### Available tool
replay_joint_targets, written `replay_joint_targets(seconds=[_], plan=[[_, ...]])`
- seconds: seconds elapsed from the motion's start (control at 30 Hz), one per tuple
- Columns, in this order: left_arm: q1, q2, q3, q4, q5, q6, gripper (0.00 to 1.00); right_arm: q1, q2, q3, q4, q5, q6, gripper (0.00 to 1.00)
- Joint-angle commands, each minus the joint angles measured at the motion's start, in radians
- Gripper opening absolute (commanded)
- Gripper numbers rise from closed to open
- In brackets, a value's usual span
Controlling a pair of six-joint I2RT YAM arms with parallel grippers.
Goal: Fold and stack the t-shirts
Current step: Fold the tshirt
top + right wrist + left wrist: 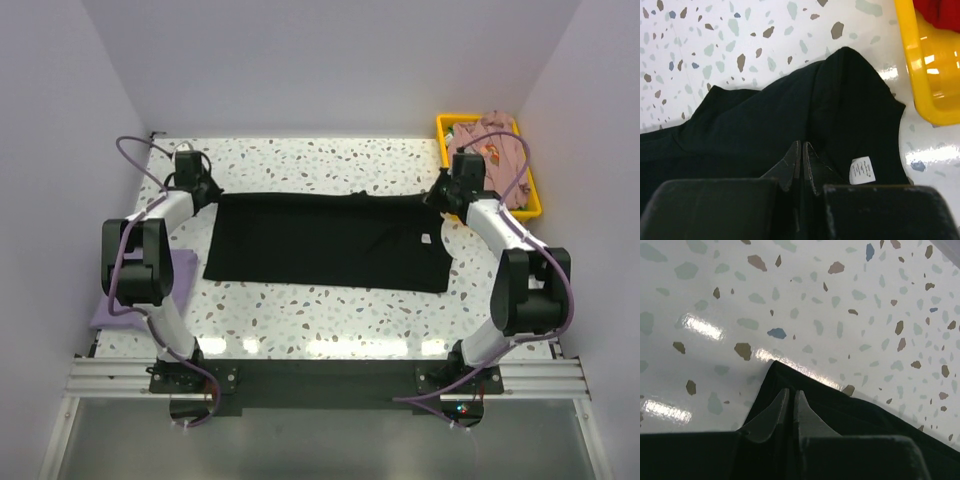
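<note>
Here the black t-shirt (325,240) is spread out with its far edge lifted off the surface (330,310). The left pincer (792,392) and the right pincer (802,145) are each clenched on a far corner, probably so the edge lifts evenly for a straight fold.

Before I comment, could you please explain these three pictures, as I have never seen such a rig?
Two robot arms are bolted to a speckled table. One picture looks down from above; the other two come from cameras on the wrists. A black t-shirt lies spread out. The left arm and right arm each have their jaws shut on its far edge, one at each end. A lavender t-shirt lies at the left edge; a pink t-shirt sits in a yellow bin.
</note>
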Motion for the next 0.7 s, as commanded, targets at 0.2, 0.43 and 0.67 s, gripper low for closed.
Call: replay_joint_targets(seconds=[0.2,0.43,0.67], plan=[[0.015,-0.152,-0.124,0.032,-0.032,-0.074,0.00,-0.007,-0.178,-0.122,-0.004,0.039,0.027,0.00],[0.015,-0.238,-0.220,0.037,-0.035,-0.094,0.00,-0.009,-0.258,-0.199,-0.007,0.039,0.030,0.00],[0.015,-0.259,-0.301,0.049,-0.016,-0.129,0.00,-0.007,-0.255,-0.259,-0.009,0.044,0.041,0.00]])
